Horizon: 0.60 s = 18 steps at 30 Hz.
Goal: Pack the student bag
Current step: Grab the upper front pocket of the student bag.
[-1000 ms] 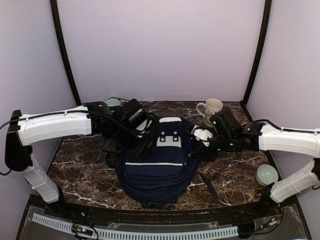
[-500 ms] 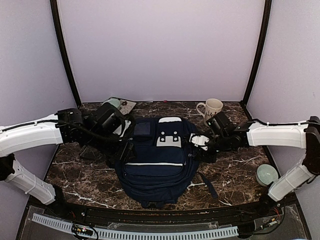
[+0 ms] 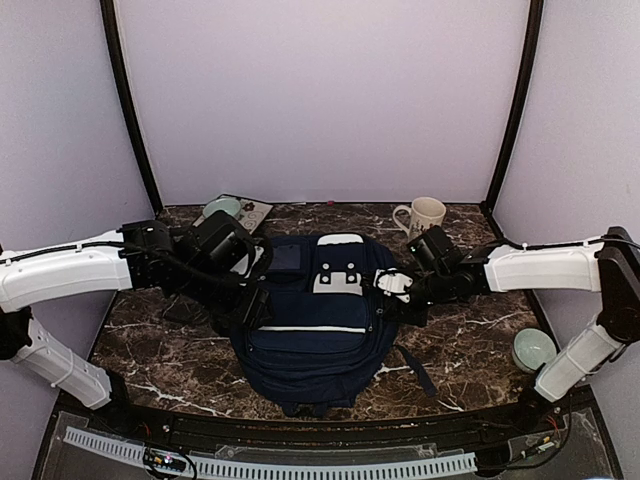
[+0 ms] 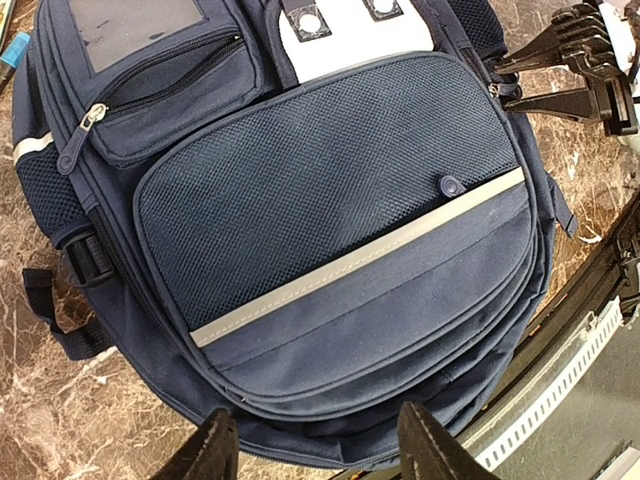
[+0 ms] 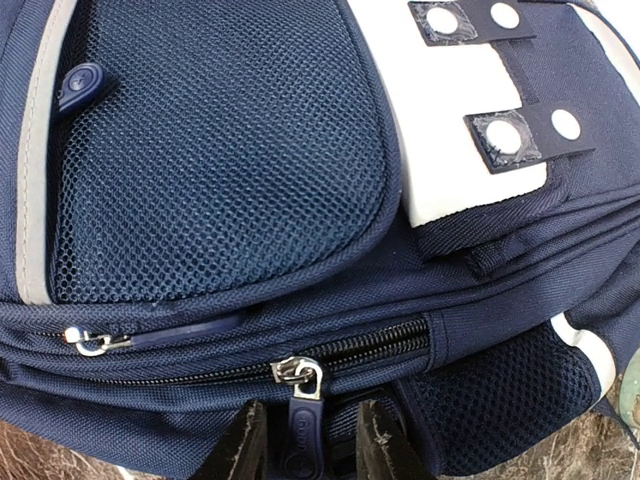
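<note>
The student bag (image 3: 310, 340) lies flat in the middle of the table, navy with a white stripe and white patches. My left gripper (image 3: 255, 305) hangs open at its left side; in the left wrist view its fingers (image 4: 215, 450) straddle the bag's edge (image 4: 330, 400) without touching. My right gripper (image 3: 385, 290) is at the bag's right side. In the right wrist view its jaws (image 5: 305, 450) stand narrowly apart on either side of a navy zipper pull (image 5: 303, 425), with a gap still showing. The zipper (image 5: 370, 350) above it is closed.
A white mug (image 3: 425, 215) stands at the back right. A pale green bowl (image 3: 533, 350) sits near the right arm's base. Another green bowl (image 3: 222, 207) and a flat grey item (image 3: 252, 213) lie at the back left. Dark straps (image 3: 415, 368) trail off the bag's right side.
My left arm has pulled back from over the bag's top to its left side. My right gripper has lowered at the bag's side and its jaws have narrowed around the zipper pull.
</note>
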{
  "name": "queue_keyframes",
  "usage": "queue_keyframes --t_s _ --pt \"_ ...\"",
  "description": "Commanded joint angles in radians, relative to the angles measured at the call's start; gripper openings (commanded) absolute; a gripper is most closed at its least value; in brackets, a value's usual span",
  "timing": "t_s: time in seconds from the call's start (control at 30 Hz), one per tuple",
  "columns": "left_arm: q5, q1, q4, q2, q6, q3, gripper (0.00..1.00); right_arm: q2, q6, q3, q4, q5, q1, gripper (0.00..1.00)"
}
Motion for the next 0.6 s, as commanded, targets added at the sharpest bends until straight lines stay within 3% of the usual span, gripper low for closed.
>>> queue_keyframes --t_s 0.0,0.17,0.57 --pt "0.010 -0.003 0.028 -0.008 -0.009 0.013 0.57 -0.008 -0.002 -0.007 0.029 -0.001 -0.002 0.29" --pt "0.039 -0.003 0.060 -0.001 -0.011 -0.007 0.56 -0.017 0.025 -0.029 0.047 -0.015 0.000 0.13" --pt "0.088 -0.003 0.115 0.006 -0.047 -0.057 0.54 -0.083 0.071 -0.054 0.042 -0.062 0.037 0.00"
